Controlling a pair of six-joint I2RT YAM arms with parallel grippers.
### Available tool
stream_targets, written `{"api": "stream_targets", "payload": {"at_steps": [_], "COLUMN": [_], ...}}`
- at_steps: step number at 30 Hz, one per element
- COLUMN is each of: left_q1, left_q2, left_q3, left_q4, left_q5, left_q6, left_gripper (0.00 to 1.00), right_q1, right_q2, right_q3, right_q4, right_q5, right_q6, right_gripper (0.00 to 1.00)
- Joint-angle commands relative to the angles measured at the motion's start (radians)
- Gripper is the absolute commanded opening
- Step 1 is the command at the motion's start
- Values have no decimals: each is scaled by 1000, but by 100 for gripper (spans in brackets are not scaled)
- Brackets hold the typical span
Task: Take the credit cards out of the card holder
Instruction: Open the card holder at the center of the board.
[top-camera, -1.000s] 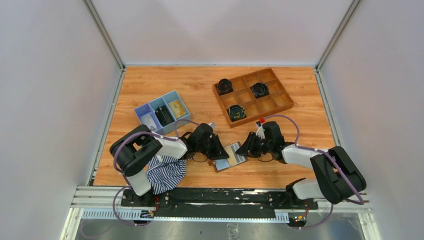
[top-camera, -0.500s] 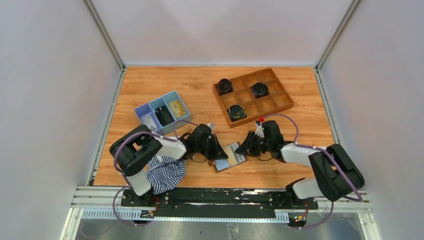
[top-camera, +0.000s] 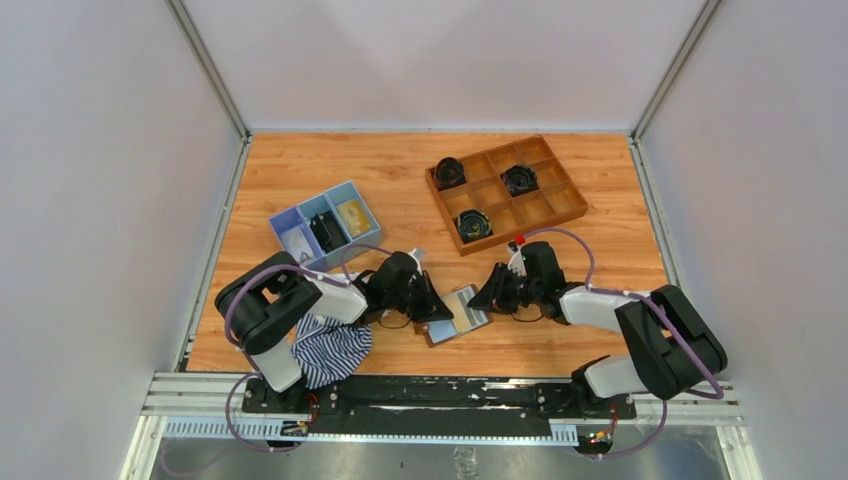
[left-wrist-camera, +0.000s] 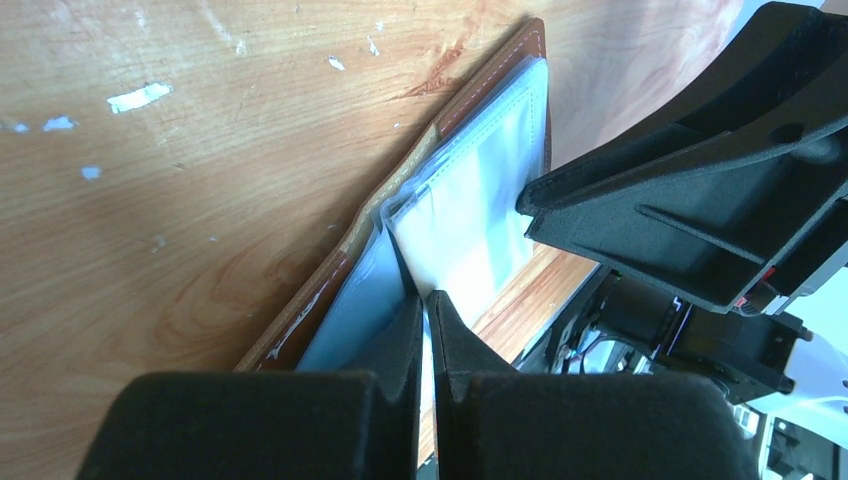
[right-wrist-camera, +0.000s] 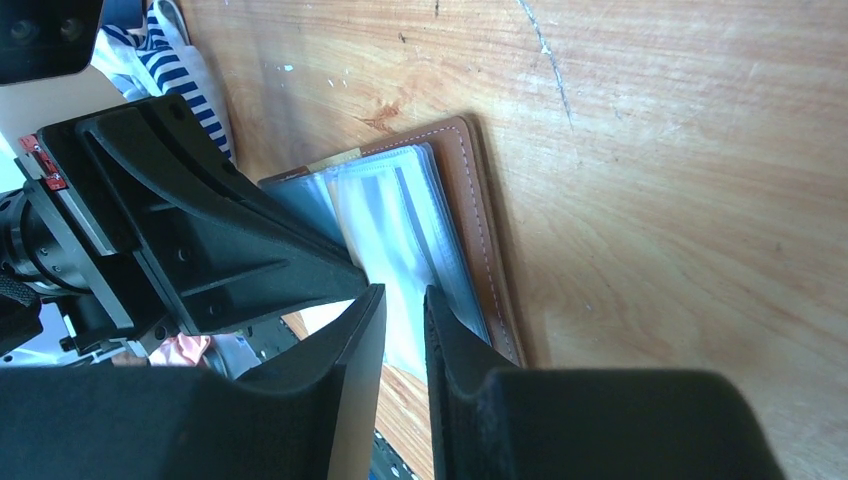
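Pinching a pale sleeve of the open card holder in my left gripper, with my right gripper facing it.

The card holder lies flat on the wooden table between my two sets of jaws, brown cover down and glossy sleeves up. My left jaws are pressed together on the raised edge of one sleeve. My right jaws stand a narrow gap apart over the sleeves on the opposite side; a sleeve shows in that gap, but I cannot tell whether they grip it. A striped cloth lies to the left of my left jaws. A blue compartment tray and a wooden grid tray sit well beyond both.
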Motion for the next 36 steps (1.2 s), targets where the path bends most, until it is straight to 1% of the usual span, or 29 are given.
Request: {"api": "stream_targets", "payload": {"at_steps": [1, 12, 16, 21, 28, 29, 30, 32, 33, 36], "left_q1": [0, 7, 11, 12, 10, 8, 4, -1, -3, -4], "left_q2": [-25, -47, -86, -134, -104, -100, -93, -77, -68, -28], "left_q3": [-14, -65, -91, -88, -70, -69, -68, -63, -61, -48], "left_q4": [-6, -8, -8, -8, -8, -8, -8, -8, -8, -8], "left_q5": [12, 60, 66, 81, 90, 84, 79, 77, 75, 78], "left_q6": [23, 1, -10, -29, -43, -48, -54, -60, -61, -54], "left_gripper": [0, 0, 0, 0, 0, 8, 19, 35, 40, 43], "right_q1": [43, 33, 31, 30, 31, 30, 31, 30, 30, 31], "right_q2": [52, 47, 45, 53, 32, 22, 15, 5, 3, 1], "right_q3": [-63, -67, -71, -71, -61, -60, -58, -54, -54, -64], "right_q4": [-197, -202, -207, -208, -217, -221, -230, -251, -258, -261], "right_q5": [38, 48, 51, 55, 52, 55, 59, 72, 77, 81], "right_q6": [-28, -30, -31, -33, -29, -30, -34, -44, -49, -51], "right_gripper": [26, 26, 26, 26, 26, 26, 27, 27, 27, 28]}}
